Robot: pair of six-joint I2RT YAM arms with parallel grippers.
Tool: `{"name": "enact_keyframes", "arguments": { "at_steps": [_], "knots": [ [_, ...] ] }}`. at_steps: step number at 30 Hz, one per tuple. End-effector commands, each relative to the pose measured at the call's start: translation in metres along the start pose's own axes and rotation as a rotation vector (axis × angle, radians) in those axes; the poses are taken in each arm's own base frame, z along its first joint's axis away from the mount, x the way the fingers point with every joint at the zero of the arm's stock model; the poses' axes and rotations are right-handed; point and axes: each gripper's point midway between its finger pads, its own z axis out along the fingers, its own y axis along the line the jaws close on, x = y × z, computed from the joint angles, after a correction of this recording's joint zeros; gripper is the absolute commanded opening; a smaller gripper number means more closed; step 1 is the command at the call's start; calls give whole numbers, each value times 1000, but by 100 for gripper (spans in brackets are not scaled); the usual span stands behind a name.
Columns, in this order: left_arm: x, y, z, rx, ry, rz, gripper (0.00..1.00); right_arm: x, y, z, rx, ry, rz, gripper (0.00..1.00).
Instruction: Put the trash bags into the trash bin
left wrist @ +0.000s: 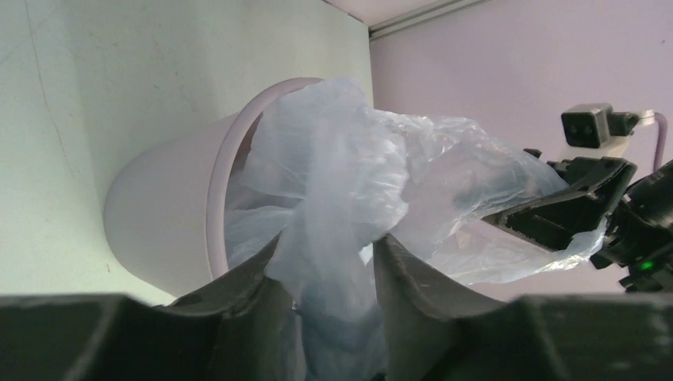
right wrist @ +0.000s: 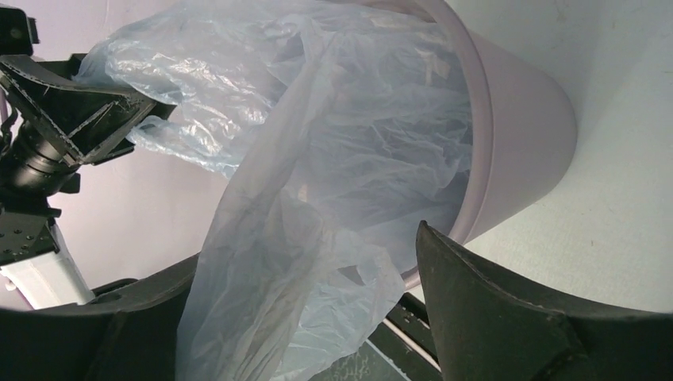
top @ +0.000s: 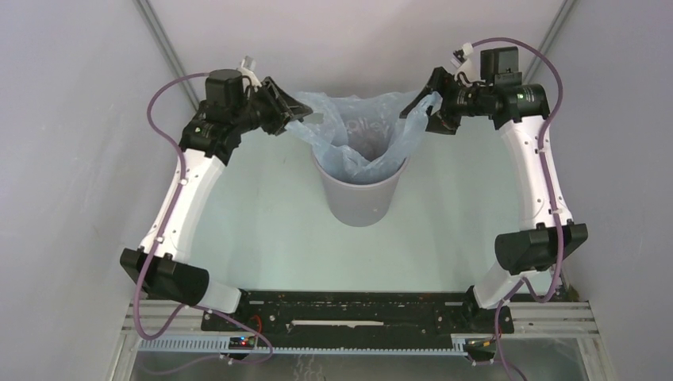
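The grey round trash bin stands upright at mid-table. The pale blue translucent trash bag hangs into its mouth and is spread between both grippers above the rim. My left gripper is at the bin's left and is closing on a bunched part of the bag, with film filling the gap between its fingers. My right gripper is at the bin's right with its jaws wide apart. The bag's edge drapes loosely between them, against the left finger. The bin rim shows beyond.
Grey enclosure walls stand close at the left, right and back. The opposite gripper shows in each wrist view, the right one and the left one. The black base rail runs along the near edge.
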Motion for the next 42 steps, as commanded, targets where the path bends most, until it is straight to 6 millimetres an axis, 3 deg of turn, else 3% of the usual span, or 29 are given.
{"name": "enact_keyframes", "arguments": {
  "at_steps": [1,5,7,11,14,16,21,23,27,30,31,34,36,39,42],
  "knots": [
    [-17,-10,-20,-19,-65,45,36,3,5,-6,-9,-19,-37,82],
    [-11,-6,-24,-18,-66,49,24,15,-3,6,-20,38,-15,89],
    [-5,-9,-25,6,-47,43,19,14,6,4,-53,35,-16,99],
    [18,-19,-17,57,-1,32,13,8,19,7,-27,25,12,100],
    [37,-31,-9,91,34,35,9,-2,14,3,159,-92,-101,100],
    [40,-32,-7,90,26,39,3,-14,13,-5,228,-189,-175,100],
    [42,-26,-11,72,10,51,0,-34,44,-35,50,-396,-221,100],
    [46,-26,-12,87,21,36,0,-39,60,-39,-6,-538,-351,100],
    [46,-26,-13,91,11,25,0,-50,39,-20,158,-619,-493,100],
    [43,-30,-17,102,0,33,0,-58,31,-19,232,-586,-514,100],
    [43,-31,-18,103,-1,33,0,-57,26,-16,224,-549,-465,100],
    [42,-32,-19,102,-8,28,0,-49,40,-26,89,-414,-206,99],
    [39,-33,-19,101,-19,33,0,-32,48,-31,48,-338,-91,99],
    [33,-35,-19,96,-38,36,0,-2,48,-42,83,-279,-30,100],
    [30,-37,-17,94,-41,36,0,23,31,-53,195,-267,-11,100]
  ]
}}
